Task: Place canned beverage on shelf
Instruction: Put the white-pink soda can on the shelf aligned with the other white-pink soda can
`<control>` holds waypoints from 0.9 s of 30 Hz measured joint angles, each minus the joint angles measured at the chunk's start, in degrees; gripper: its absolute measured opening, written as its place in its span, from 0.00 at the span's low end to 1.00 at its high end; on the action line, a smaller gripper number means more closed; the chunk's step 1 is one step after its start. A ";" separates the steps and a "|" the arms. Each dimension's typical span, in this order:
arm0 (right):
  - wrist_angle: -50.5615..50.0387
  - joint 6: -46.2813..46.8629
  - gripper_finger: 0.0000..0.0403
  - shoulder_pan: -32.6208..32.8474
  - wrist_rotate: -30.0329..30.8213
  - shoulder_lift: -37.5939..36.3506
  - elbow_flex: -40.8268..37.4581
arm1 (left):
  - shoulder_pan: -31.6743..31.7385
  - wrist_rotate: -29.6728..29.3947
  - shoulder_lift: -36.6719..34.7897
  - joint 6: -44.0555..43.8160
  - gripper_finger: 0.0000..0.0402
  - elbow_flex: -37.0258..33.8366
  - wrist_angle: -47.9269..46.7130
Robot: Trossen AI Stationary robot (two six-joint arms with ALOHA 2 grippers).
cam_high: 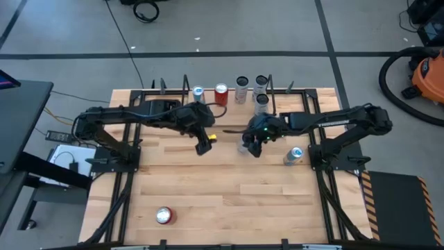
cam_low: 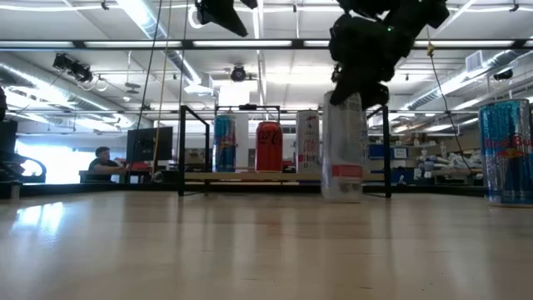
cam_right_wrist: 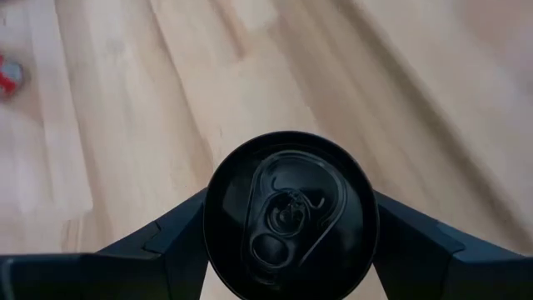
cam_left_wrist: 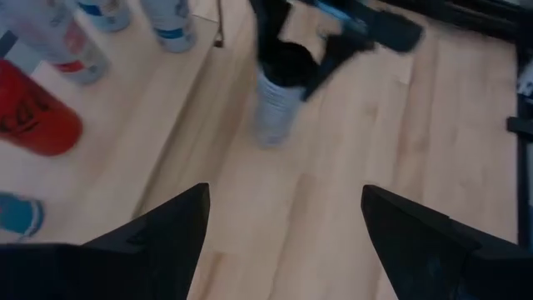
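Your right gripper (cam_right_wrist: 290,250) has its fingers clamped on either side of a black-topped white can (cam_low: 342,146), gripping it up near the rim. In the low view the can looks like it's on or just above the tabletop (cam_high: 229,187), a bit in front of the shelf (cam_high: 229,104) and toward its right half. I can't tell if it's actually lifted yet.

Stuff I'd watch if I were you:

- The shelf already has a blue can (cam_high: 198,93), a red can (cam_high: 220,92) and three pale cans (cam_high: 241,89) on it. Swing in too low and you'll bowl one over.
- The black upright rods (cam_low: 181,150) at the corners are thin and easy to clip with the can or the wrist.
- A grip that high on the can can let the bottom swing, so set it down gently or it'll tip.

Your left gripper (cam_high: 202,146) hangs with fingers apart and empty, just beside the can's route. Keep it parked so the arms don't bump.
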 joint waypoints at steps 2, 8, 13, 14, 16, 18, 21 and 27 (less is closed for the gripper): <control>0.12 -0.06 0.68 0.16 -0.29 1.35 0.06 | 0.63 -0.03 0.00 0.00 0.79 0.00 -0.44; 0.83 -0.78 0.68 0.73 -0.31 2.33 0.28 | 1.04 -0.09 0.00 0.00 0.79 0.00 -0.56; 0.13 -1.77 0.68 1.72 -0.28 1.50 0.09 | 0.88 -0.09 0.00 -0.02 0.79 0.00 -0.81; 0.07 -1.81 0.69 1.87 -0.32 1.31 0.03 | 0.88 -0.09 0.00 0.00 0.79 0.00 -0.81; -0.21 -1.41 0.73 2.15 -0.37 1.06 -0.04 | 0.88 -0.09 0.00 -0.02 0.79 0.00 -0.87; -0.14 -1.35 0.80 2.42 -0.38 0.81 -0.07 | 0.88 -0.04 0.00 0.00 0.79 0.00 -1.08; 0.56 -1.30 0.87 2.56 -0.37 0.63 -0.02 | 0.88 -0.03 0.00 0.00 0.79 0.00 -1.21; 1.11 -1.22 0.92 2.52 -0.37 0.58 -0.02 | 0.88 -0.02 0.00 2.33 0.79 0.00 -1.20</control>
